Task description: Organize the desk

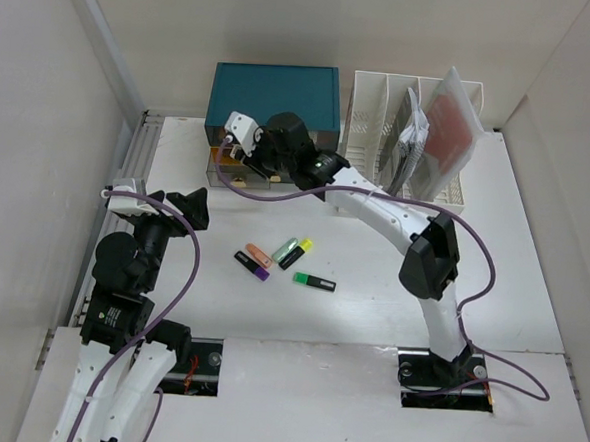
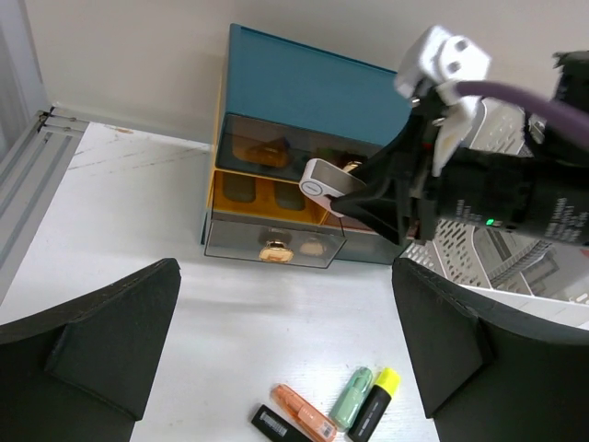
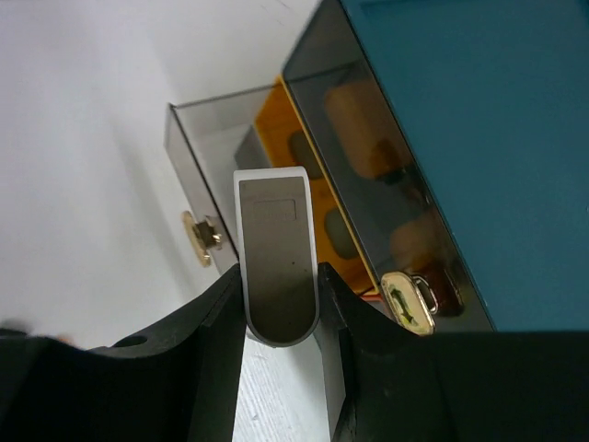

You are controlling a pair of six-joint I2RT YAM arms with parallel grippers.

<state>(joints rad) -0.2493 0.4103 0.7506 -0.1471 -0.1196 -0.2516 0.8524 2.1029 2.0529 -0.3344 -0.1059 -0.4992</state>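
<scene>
In right hand point(image 3: 281, 308), clamped: grey white-edged tab point(image 3: 276, 239), teal drawer cabinet point(image 3: 479, 110) just beyond; left hand point(image 2: 287, 368) spread wide, empty. Highlighters point(image 2: 352, 398) near it, label txt unreadable. Desk point(image 1: 349, 320): white, matte, plain.

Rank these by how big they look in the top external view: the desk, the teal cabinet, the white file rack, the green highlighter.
1. desk, by far the largest.
2. teal cabinet and white file rack: they look about alike, so I leave them unranked.
3. green highlighter, the smallest.
</scene>
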